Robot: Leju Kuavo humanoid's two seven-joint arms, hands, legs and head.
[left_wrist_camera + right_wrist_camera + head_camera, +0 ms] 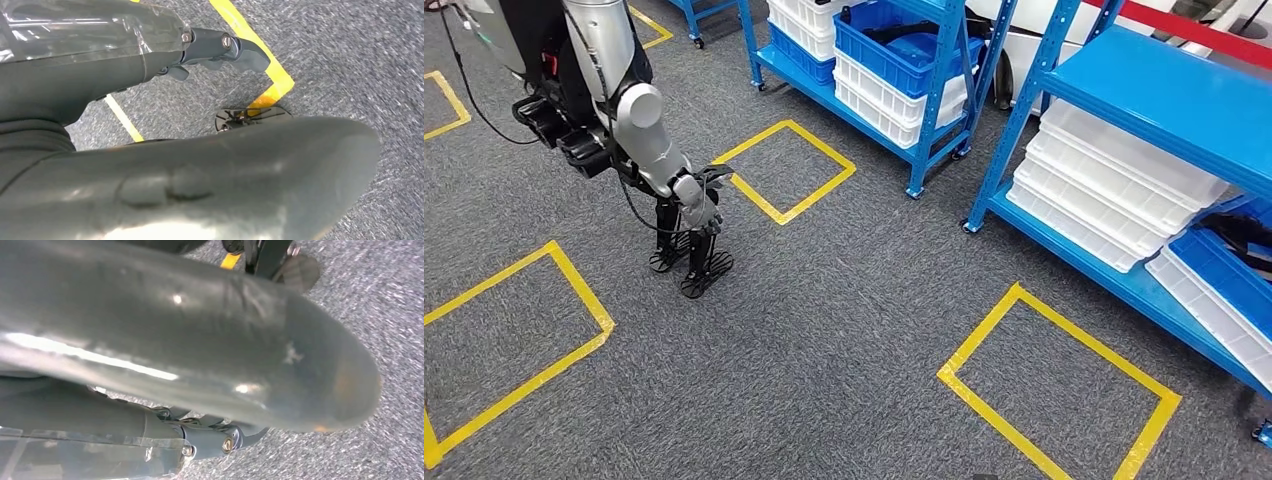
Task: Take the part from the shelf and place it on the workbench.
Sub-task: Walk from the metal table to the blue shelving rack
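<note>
Dark parts lie in a blue bin (894, 45) on the far blue shelf (864, 100) and in a tilted blue bin (1224, 275) on the near shelf (1164, 100) at the right. A silver arm hangs at the upper left of the head view with an empty hand (699, 195) beside the feet; I cannot tell which arm it is. In the left wrist view my left hand (100, 75) hangs over the carpet, its fingers (235, 47) straight and apart from the thumb (225, 170), holding nothing. My right hand (150, 340) hangs the same way, its fingers (220, 437) empty.
White trays (1114, 190) are stacked on the near shelf's lower level, and white bins (884, 95) sit under the far blue bin. Yellow tape squares (1054, 385) (784, 170) (514, 340) mark the grey carpet in front of the shelves.
</note>
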